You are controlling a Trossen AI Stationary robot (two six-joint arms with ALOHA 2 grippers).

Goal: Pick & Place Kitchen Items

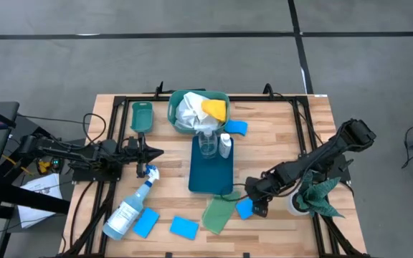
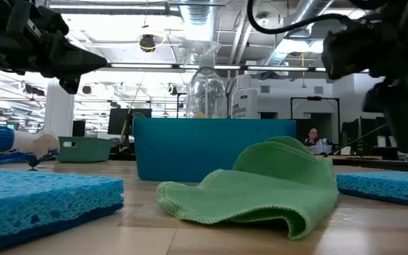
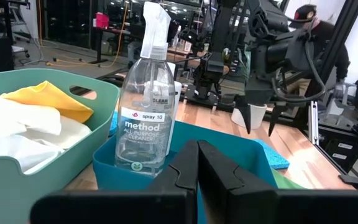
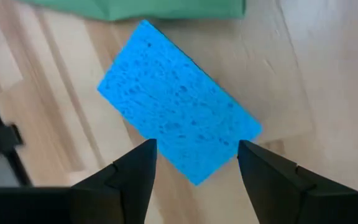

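Right gripper (image 4: 196,163), fingers apart, hovers over blue sponge (image 4: 178,109) beside green cloth (image 1: 218,213); left gripper (image 1: 151,153) closed, idle.

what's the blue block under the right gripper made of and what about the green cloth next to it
The blue sponge looks like porous cellulose or foam: its matte surface is pitted with small holes. The green cloth looks like soft microfibre or terry, with a fuzzy nap and stitched edge.
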